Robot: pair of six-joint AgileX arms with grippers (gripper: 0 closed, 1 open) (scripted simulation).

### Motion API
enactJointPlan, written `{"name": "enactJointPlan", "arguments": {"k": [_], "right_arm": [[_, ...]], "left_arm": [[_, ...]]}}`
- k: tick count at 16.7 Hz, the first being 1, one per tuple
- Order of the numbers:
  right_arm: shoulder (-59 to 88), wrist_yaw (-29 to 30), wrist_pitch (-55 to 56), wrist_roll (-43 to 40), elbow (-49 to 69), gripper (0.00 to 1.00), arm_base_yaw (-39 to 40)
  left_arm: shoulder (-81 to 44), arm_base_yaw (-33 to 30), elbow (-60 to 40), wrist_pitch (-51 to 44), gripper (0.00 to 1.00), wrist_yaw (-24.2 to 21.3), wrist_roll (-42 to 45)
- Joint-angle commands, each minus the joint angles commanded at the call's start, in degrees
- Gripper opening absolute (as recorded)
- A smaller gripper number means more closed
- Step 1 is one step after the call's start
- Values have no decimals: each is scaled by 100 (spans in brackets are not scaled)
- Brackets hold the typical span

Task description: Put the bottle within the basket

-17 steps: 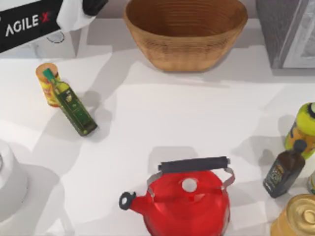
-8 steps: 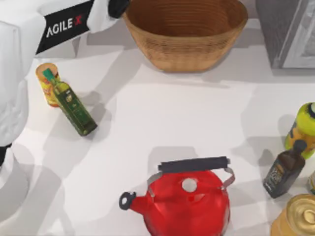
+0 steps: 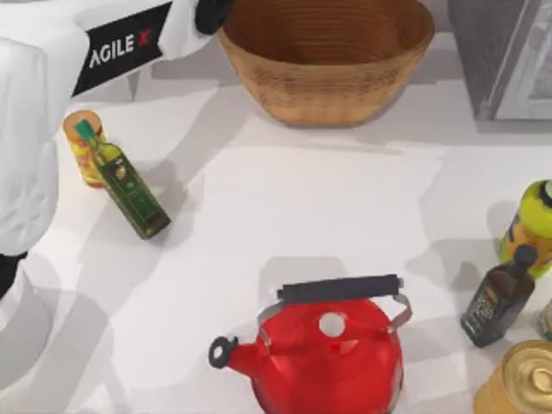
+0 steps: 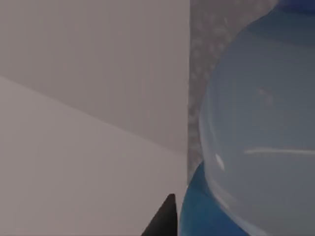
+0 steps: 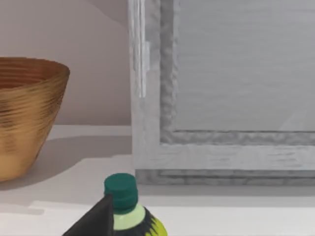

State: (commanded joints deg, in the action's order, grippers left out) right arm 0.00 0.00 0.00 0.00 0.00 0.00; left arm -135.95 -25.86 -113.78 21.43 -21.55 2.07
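The bottle (image 4: 261, 128) is seen close against the left gripper's camera, apparently carried near the basket (image 3: 326, 65), out of the top camera's view; the grip cannot be told. It should be centred over the basket before release.

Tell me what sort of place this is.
Probably a mock kitchen counter in a rendered simulation: a white table holds a red kettle, an olive oil bottle, a dark brown bottle and a wicker basket.

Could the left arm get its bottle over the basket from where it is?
Probably yes: the left arm is beside the basket's left rim, the bottle close at its wrist, and nothing stands between them.
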Motion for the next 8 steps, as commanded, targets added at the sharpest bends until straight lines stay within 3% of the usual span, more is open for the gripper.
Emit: {"name": "enactJointPlan", "arguments": {"k": [8], "right_arm": [[0, 0, 0, 0, 0, 100, 0]], "left_arm": [[0, 0, 0, 0, 83, 0, 0]]}}
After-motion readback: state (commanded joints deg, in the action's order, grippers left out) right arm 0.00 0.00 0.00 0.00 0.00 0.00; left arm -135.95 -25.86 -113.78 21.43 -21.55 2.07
